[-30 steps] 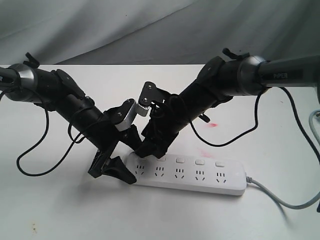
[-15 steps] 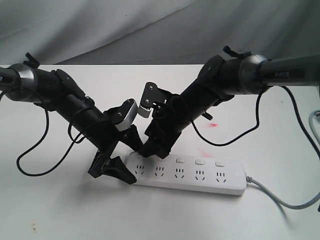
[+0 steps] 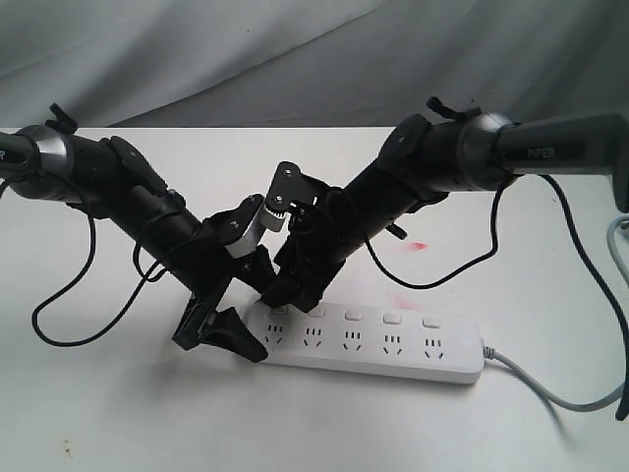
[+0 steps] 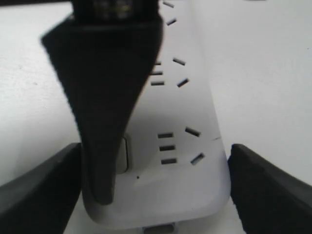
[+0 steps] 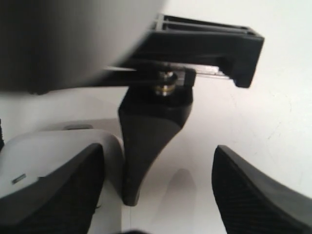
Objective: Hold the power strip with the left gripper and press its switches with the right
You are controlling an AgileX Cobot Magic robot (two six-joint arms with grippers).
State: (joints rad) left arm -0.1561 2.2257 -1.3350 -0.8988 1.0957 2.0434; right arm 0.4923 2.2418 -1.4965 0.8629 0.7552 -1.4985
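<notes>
Flat on the white bench (image 3: 118, 423), lengthwise across the exterior view: a long white plastic power strip with rounded ends (image 3: 373, 366), five five-hole sockets along its top. Above the sockets, a row of small white rounded-square switches (image 3: 355, 315). At the strip's right end, a grey cord (image 3: 550, 388) trailing off toward the bench's edge.

At the strip's left end, the black two-fingered left pincer with a silver-white wrist block (image 3: 257, 324). Straddles the rounded end, one finger on the near long side and one on the far. In the left wrist view, the same pincer (image 4: 156, 195) with the strip (image 4: 195, 185) between its fingers and both close against its edges. Pinching the strip.

Just beside it, reaching down from the right on a thick grey forearm with white lettering, the black right pincer (image 3: 295, 303). Spread wide in the right wrist view (image 5: 158, 195), gripping nothing, with the strip's end (image 5: 48, 141) near one finger. One of its fingers (image 4: 107, 97) down on the strip's top at the endmost switch (image 4: 123, 155), hiding part of it. Impossible to tell whether that switch is pushed in.

Behind the bench, a grey cloth backdrop (image 3: 246, 59).
</notes>
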